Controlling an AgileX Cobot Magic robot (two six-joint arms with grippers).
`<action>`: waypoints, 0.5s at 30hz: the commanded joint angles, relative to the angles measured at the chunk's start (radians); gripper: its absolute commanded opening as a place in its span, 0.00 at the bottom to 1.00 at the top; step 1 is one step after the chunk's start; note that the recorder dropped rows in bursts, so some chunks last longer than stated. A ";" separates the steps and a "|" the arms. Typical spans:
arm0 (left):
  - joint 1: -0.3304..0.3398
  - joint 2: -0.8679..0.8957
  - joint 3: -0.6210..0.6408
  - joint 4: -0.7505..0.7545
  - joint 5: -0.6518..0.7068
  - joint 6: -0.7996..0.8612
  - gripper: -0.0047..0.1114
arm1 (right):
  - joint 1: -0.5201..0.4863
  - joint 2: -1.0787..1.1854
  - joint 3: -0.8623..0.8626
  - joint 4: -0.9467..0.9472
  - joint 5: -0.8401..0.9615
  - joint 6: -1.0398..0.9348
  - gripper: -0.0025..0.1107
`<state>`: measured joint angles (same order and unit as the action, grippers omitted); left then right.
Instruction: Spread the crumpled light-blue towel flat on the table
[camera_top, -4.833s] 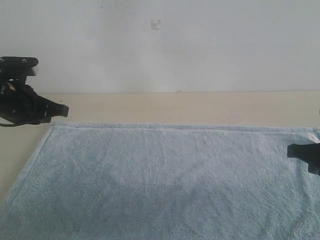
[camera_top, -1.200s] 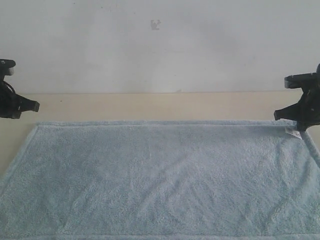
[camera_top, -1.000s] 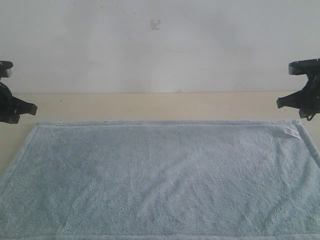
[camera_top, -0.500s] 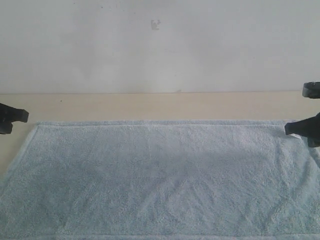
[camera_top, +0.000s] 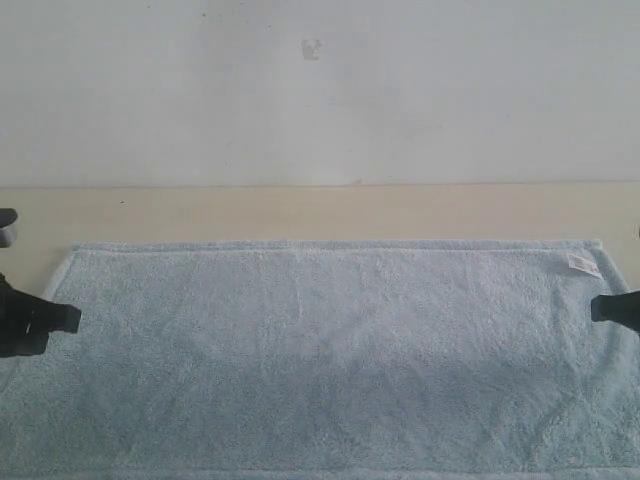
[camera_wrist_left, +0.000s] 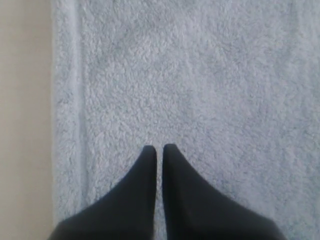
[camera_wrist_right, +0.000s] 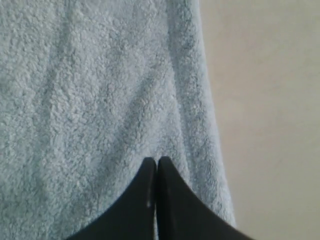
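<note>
Plain white wall (camera_top: 450, 90) fills the upper part of the ext. view, from left edge to right edge. Surface is matt, w/ uneven light: a bit greyer at some places, brighter at others. One small grey mark (camera_top: 311, 48) sits high on it, approx. in the middle; shape is irregular, cannot tell what it is. One tiny dark speck (camera_top: 355, 182) lies at the wall's bottom line, slightly right of centre. This bottom line runs straight & level.

surface: cream table (camera_top: 300, 212) | on it: pale-blue towel (camera_top: 330, 350), spread flat
</note>
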<state>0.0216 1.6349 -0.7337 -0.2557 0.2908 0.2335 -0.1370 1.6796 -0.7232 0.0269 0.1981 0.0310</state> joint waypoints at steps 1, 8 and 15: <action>-0.007 -0.004 0.064 -0.011 -0.078 0.004 0.08 | -0.003 -0.021 0.038 0.015 -0.007 0.013 0.02; -0.007 -0.004 0.122 -0.011 -0.111 0.000 0.08 | -0.003 -0.045 0.107 0.015 0.005 0.035 0.02; -0.007 -0.004 0.142 -0.011 -0.110 -0.011 0.08 | -0.003 -0.115 0.177 0.015 -0.014 0.071 0.02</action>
<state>0.0216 1.6349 -0.5972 -0.2579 0.1949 0.2314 -0.1370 1.5942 -0.5657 0.0407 0.1966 0.0940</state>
